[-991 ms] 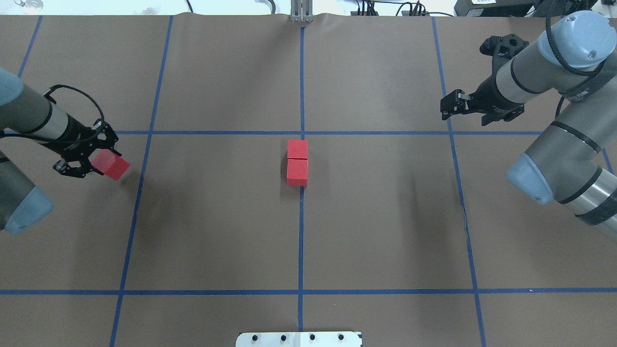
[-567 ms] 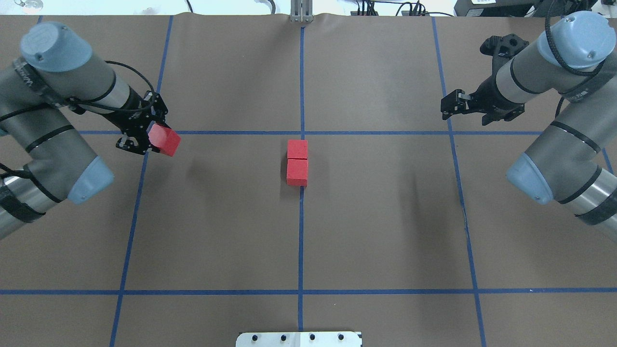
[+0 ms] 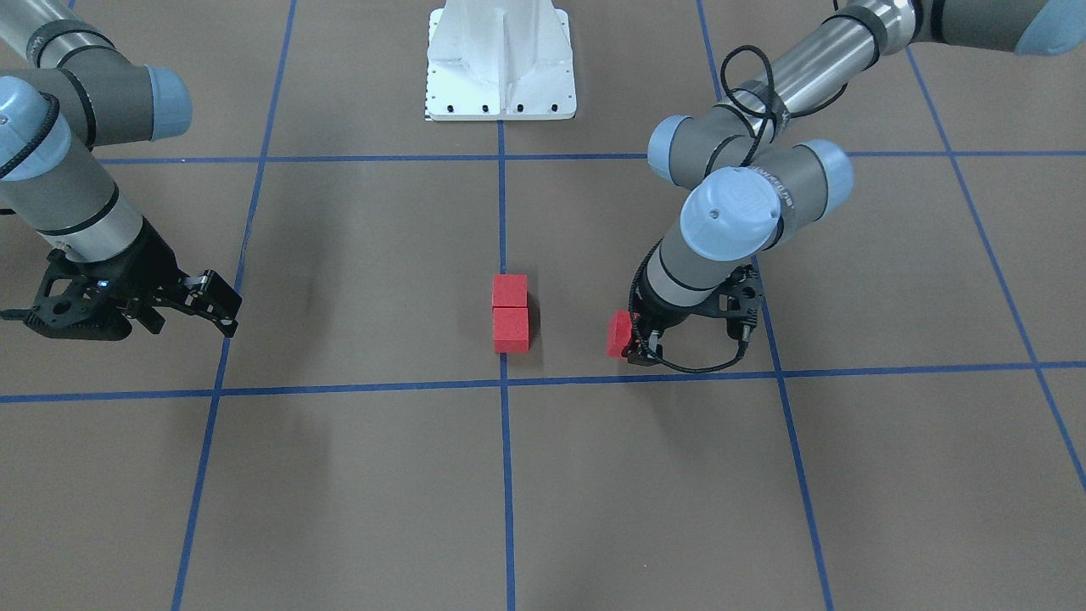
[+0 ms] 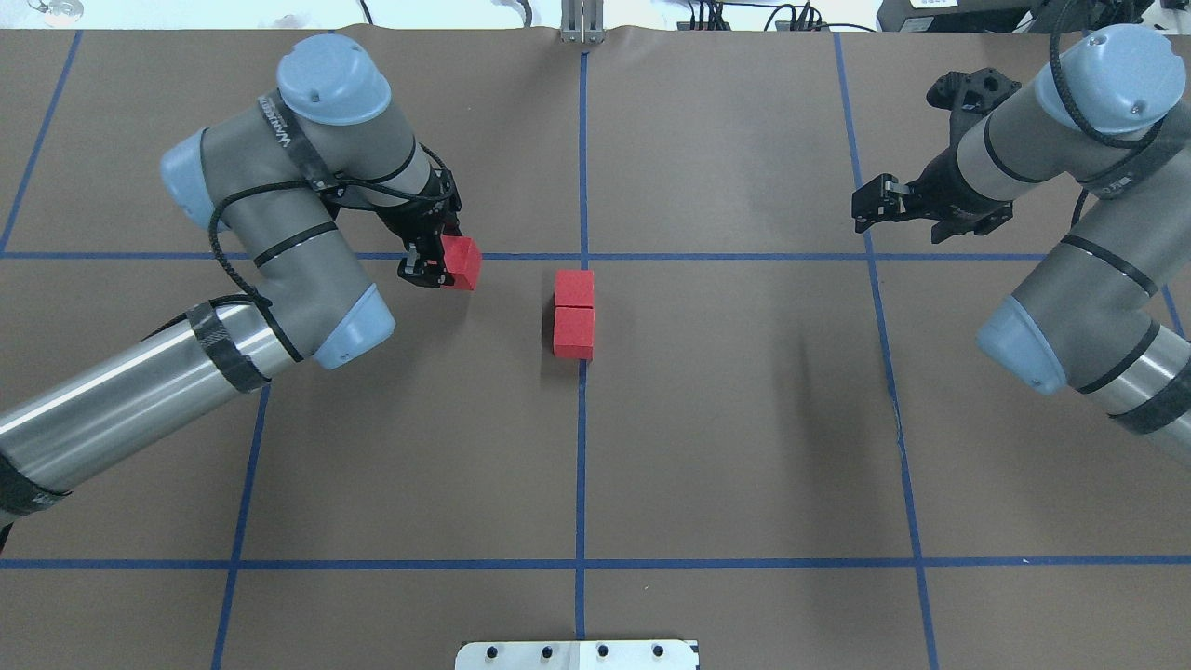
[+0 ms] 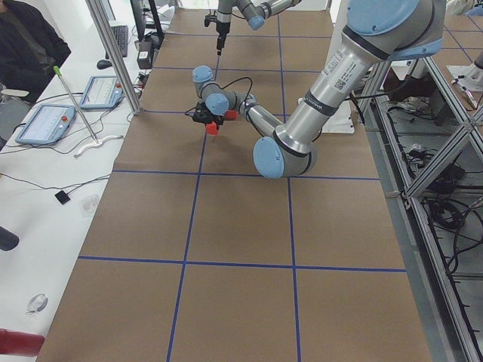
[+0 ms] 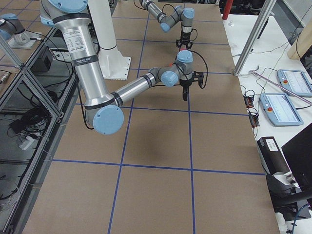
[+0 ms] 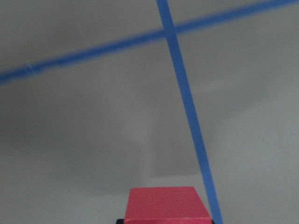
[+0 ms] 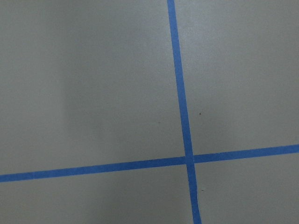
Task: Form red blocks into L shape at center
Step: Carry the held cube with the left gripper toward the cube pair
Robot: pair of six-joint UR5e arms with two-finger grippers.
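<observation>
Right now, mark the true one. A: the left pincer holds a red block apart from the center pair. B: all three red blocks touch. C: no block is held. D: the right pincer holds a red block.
A: the left pincer grips one red block, clear of the touching pair on the middle tape line.
</observation>
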